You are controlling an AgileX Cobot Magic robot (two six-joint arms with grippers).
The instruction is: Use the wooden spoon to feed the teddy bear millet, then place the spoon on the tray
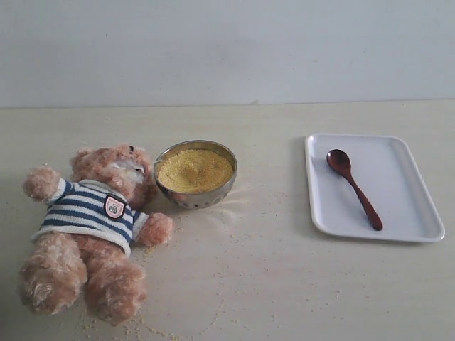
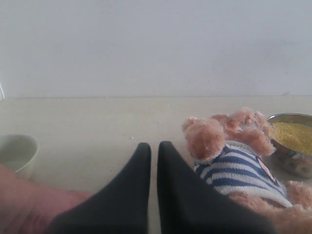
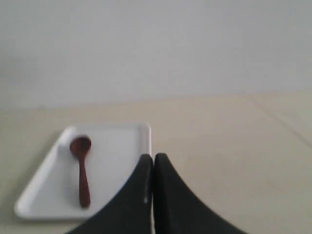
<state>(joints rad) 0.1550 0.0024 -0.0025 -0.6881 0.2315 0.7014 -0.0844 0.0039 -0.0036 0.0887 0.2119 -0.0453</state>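
the dark reddish-brown wooden spoon [image 3: 82,178] lies on the white plastic tray [image 3: 119,146], handle toward the right gripper [image 3: 153,160]. that nearer gripper is clenched, empty.

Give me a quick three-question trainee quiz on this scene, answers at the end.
1. True or false: the dark reddish-brown wooden spoon lies on the flat white rectangular tray.
2. The round steel bowl of yellow millet stands: A) beside the fluffy light-brown teddy bear's head; B) on the tray; C) on the bear's belly.
3. Fill in: the left gripper and right gripper are both ____.
Key: 1 true; 2 A; 3 shut.
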